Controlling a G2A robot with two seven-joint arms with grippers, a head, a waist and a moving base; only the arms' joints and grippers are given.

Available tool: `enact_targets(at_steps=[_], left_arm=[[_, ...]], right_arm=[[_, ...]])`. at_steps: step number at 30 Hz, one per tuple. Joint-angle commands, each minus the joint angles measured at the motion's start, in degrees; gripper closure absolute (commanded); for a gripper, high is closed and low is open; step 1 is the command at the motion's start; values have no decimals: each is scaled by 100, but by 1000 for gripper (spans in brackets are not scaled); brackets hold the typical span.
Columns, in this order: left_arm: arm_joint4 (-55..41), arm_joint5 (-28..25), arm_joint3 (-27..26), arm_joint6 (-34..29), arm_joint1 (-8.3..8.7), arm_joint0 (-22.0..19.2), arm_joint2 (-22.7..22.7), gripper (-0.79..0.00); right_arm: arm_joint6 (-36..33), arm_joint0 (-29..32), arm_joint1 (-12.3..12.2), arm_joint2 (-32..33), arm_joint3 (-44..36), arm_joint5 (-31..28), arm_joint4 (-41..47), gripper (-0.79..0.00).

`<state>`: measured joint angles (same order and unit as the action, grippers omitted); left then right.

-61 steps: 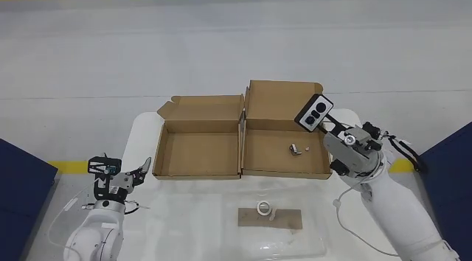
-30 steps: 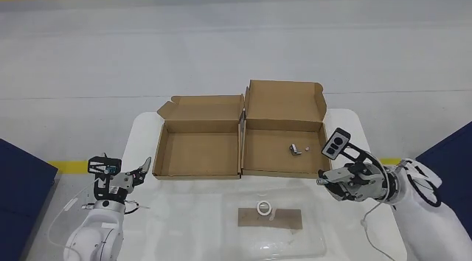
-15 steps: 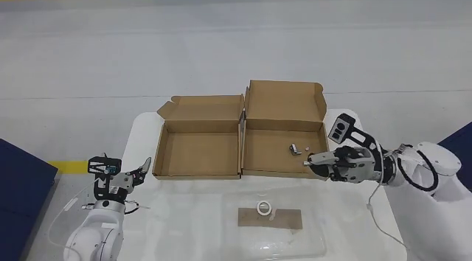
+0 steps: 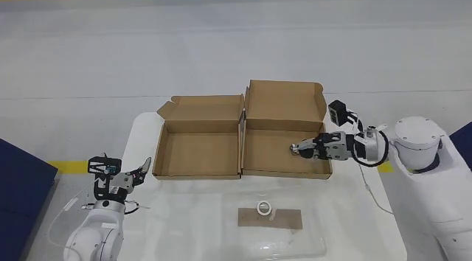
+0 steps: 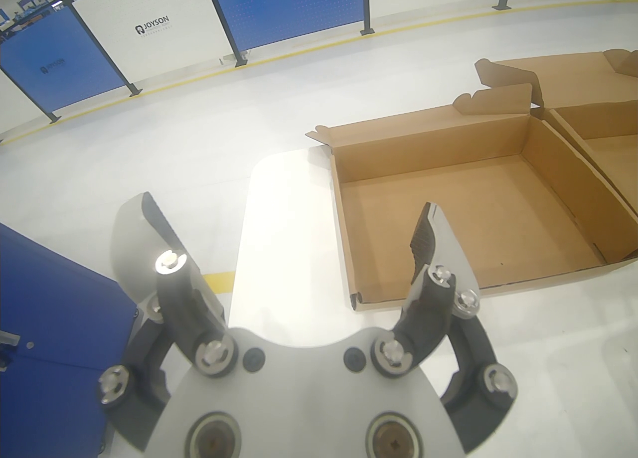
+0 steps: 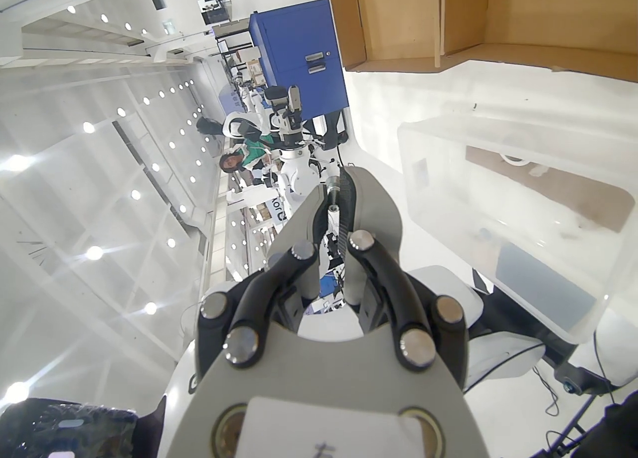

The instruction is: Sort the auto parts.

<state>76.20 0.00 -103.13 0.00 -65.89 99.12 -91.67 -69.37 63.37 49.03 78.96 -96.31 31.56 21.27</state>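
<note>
- Auto parts, entry one: a white ring (image 4: 263,206) is lying on a brown card (image 4: 287,219) inside a clear tray (image 4: 318,245), at the robot's edge of the tabletop (image 4: 184,202). Neither arm is touching it.
- Right-hand box (image 4: 269,150): it is sitting open, just beside its twin. The right gripper (image 4: 296,148) is reaching in sideways over the box wall, well above the floor. Its fingers (image 6: 371,211) are pressed together; I cannot tell whether anything is pinched between them, and whatever lies under the tips is hidden.
- Left-hand box (image 4: 198,154): it is standing open with a bare floor.
- Left gripper (image 5: 289,211): it is hovering at the tabletop's left edge, well apart from the boxes, with its fingers spread and holding nothing.
- Hazards, as I am judging them:
  - If the right arm comes in too low, a finger may catch the cardboard wall and shove the light box out of place.
  - Any small part at the tips may get nudged away instead of gripped.
  - The cable (image 4: 366,187) hanging beneath that arm may drag across the tray.
  - The tray's clear rim is hard to see and may get clipped on the way to the ring.
</note>
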Motion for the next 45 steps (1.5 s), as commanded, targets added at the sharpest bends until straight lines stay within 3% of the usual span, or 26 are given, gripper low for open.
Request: enact_targets(at_steps=[1, 7, 11, 20, 25, 32, 45], left_arm=[[0, 0, 0, 0, 0, 0, 0, -785], [0, 0, 0, 0, 0, 0, 0, -785], [0, 0, 0, 0, 0, 0, 0, -785], [0, 0, 0, 0, 0, 0, 0, -785], [0, 0, 0, 0, 0, 0, 0, -785], [0, 0, 0, 0, 0, 0, 0, -785], [0, 0, 0, 0, 0, 0, 0, -785]], right_arm=[[-5, 2, 0, 2, -4, 7, 1, 0], [140, 17, -2, -20, -63, -37, -109, 0], [384, -236, -39, -224, -228, 255, -846, 0], [556, -1483, 40, -1696, 216, 891, -2832, 0], [654, -2108, 197, -2474, 808, 989, -3276, 0], [560, -2696, 438, -3133, 1596, 682, -3356, 0], [560, -2696, 438, -3133, 1596, 682, -3356, 0]])
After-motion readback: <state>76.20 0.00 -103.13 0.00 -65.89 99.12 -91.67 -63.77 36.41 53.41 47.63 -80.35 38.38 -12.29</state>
